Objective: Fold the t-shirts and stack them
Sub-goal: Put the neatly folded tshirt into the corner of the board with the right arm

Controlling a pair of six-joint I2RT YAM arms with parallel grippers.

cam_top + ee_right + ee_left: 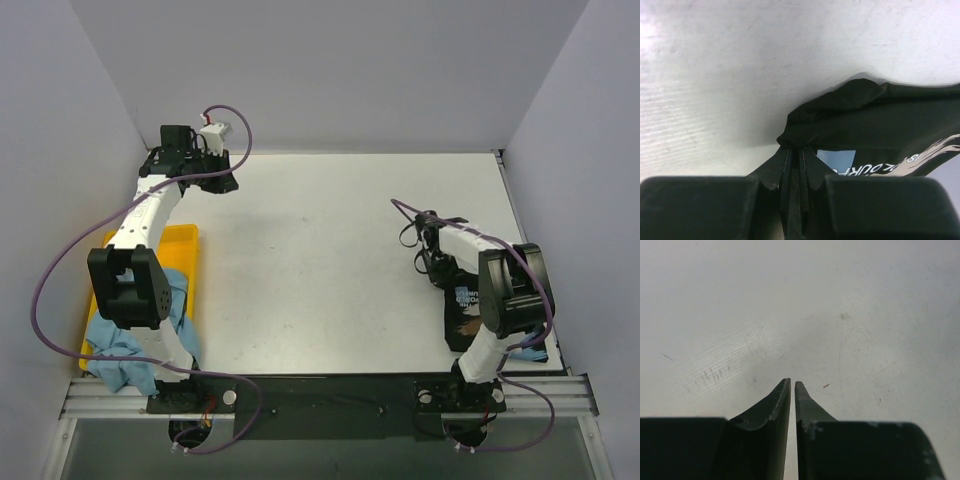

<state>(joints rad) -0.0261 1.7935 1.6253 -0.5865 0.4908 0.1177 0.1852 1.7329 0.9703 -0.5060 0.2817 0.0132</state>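
Note:
The black t-shirt, with a blue and white print, lies bunched at the right side of the white table, partly under the right arm. My right gripper is shut on a gathered edge of it. In the right wrist view, the black t-shirt spreads out from between the closed right gripper. The light blue t-shirt lies crumpled in the yellow tray at the near left, partly hidden by the left arm. My left gripper is at the far left, shut and empty above bare table.
Grey walls enclose the table on the left, back and right. The metal rail with both arm bases runs along the near edge. Purple cables loop off both arms.

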